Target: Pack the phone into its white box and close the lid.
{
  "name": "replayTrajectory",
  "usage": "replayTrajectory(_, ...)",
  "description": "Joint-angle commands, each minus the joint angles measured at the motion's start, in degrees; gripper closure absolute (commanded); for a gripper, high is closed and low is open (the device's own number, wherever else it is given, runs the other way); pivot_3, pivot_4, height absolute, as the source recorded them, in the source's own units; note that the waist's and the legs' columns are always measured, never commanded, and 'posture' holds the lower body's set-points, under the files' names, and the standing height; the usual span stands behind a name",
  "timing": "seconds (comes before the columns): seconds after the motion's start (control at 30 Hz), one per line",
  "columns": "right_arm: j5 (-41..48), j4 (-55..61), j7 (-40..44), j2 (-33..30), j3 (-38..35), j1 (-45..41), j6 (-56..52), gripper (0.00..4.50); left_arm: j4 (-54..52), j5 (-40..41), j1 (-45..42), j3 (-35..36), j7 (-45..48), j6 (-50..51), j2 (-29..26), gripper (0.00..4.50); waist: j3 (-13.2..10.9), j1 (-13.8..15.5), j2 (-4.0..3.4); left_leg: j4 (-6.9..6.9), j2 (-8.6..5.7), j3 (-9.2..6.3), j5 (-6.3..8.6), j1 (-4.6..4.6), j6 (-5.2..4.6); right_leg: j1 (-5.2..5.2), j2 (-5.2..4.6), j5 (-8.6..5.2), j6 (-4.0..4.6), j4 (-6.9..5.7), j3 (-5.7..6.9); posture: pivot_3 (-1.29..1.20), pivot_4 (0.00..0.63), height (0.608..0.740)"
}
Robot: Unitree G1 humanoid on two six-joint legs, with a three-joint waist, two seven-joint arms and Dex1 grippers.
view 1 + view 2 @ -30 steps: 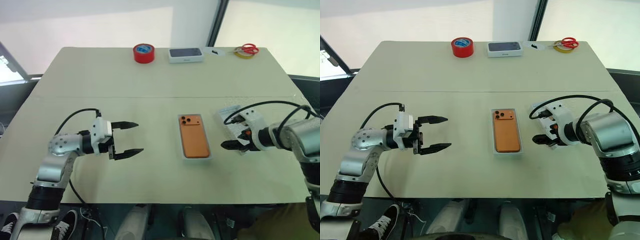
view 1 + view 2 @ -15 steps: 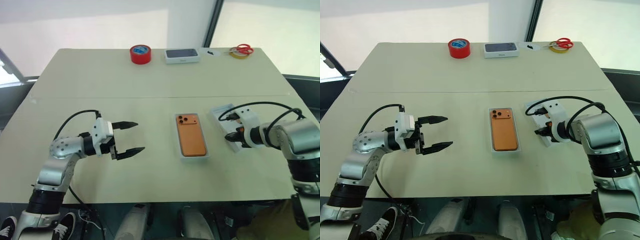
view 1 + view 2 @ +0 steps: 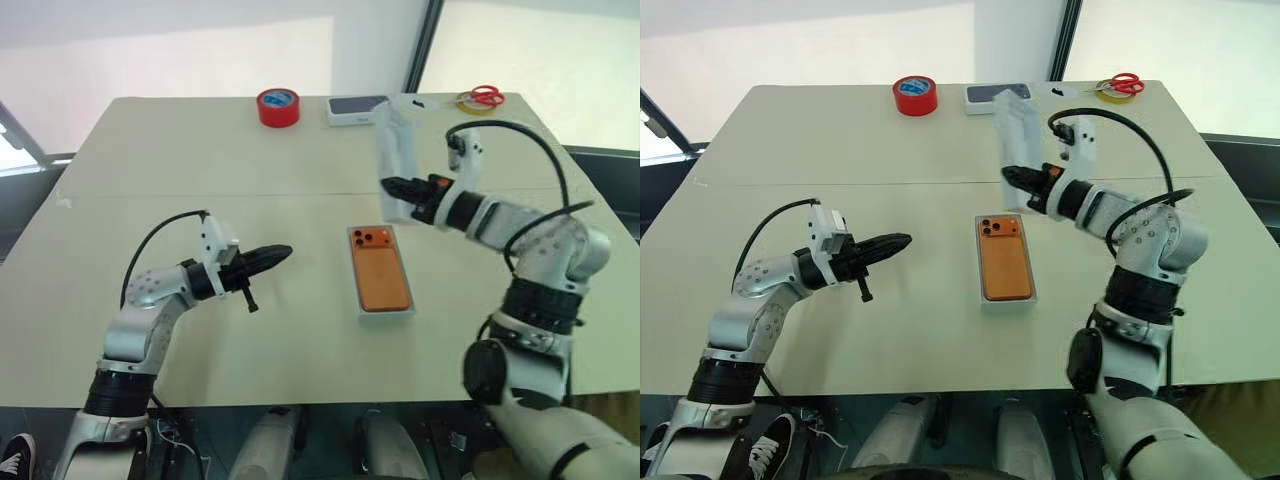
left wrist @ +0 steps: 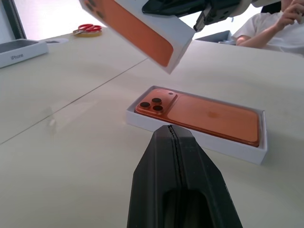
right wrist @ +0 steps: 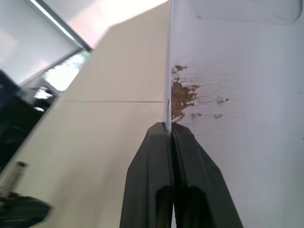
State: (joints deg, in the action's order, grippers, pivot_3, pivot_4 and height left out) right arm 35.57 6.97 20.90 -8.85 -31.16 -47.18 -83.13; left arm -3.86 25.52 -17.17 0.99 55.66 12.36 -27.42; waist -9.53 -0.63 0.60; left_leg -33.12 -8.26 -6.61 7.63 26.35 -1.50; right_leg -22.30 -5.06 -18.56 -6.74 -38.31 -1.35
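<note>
Pinching the lid [image 3: 1015,140], right gripper [image 3: 1012,178] clamped.

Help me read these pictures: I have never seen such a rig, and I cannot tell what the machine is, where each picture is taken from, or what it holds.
This is a two-armed humanoid robot at a beige table. The two wide pictures come from cameras in its head, looking down over its arms. The two close ones come from a camera on each wrist, looking along that gripper's black fingers.

In the middle lies the orange smartphone, camera lenses up, inside the shallow white box base. The right gripper is shut on a wall of the white lid, held tilted in the air above the table behind the phone. The left gripper is shut and holds nothing.

Along the far edge sit a red tape roll, another white phone box and red-handled scissors.
</note>
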Motion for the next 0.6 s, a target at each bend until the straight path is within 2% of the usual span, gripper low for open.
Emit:
replayTrajectory(0.03,8.38,6.15,-3.41,7.08,-8.81,-0.88,-8.65,4.50,-2.75,0.64,-0.49,-0.30,-0.94,1.15,0.28,4.47,0.03,-0.06,0.00,0.00,0.00,-0.01,0.00,0.00,0.00,0.00,0.00,0.00,0.01,-0.01,0.00,0.00,0.150,0.736)
replayTrajectory(0.13,22.73,12.25,-6.78,9.25,-2.97,7.89,-9.37,4.50,-4.29,0.60,0.05,-0.54,-1.77,1.44,0.72,4.47,0.08,0.03,0.00,0.06,0.00,0.01,0.00,0.01,0.00,-0.04,0.01,0.00,0.01,0.00,-0.03,0.00,0.150,0.736)
replayTrajectory(0.3,43.76,11.00,-17.00,6.01,2.51,17.08,-9.37,4.50,-6.43,0.10,1.21,-2.00,-2.87,1.76,1.78,4.47,0.06,-0.34,-0.07,0.10,0.00,0.06,0.02,0.00,0.03,-0.05,-0.02,0.00,0.02,0.03,-0.09,0.00,0.150,0.736)
replayTrajectory(0.47,73.36,6.70,-34.35,-4.55,16.92,22.72,6.07,4.50,-7.97,0.46,1.87,-3.68,-3.11,2.31,2.72,4.47,0.08,-0.53,-0.07,0.12,0.05,0.05,0.08,-0.04,0.11,-0.02,-0.01,0.01,0.09,0.09,-0.08,0.00,0.150,0.736)
replayTrajectory(0.53,77.20,6.94,-35.94,-7.18,20.91,23.62,10.44,4.50,-8.72,-0.01,2.23,-4.45,-3.06,1.98,2.91,4.47,0.07,-0.55,-0.08,0.14,0.07,0.06,0.01,-0.02,-0.03,-0.02,-0.02,0.00,0.09,0.17,-0.09,0.00,0.150,0.736)
replayTrajectory(0.6,77.43,6.54,-36.28,-7.99,23.30,24.06,13.38,4.50,-9.22,-0.12,2.44,-4.75,-3.41,1.81,3.04,4.47,0.07,-0.59,-0.07,0.13,0.07,0.07,0.01,-0.01,-0.05,-0.01,-0.02,0.00,0.09,0.18,-0.10,0.00,0.150,0.736)
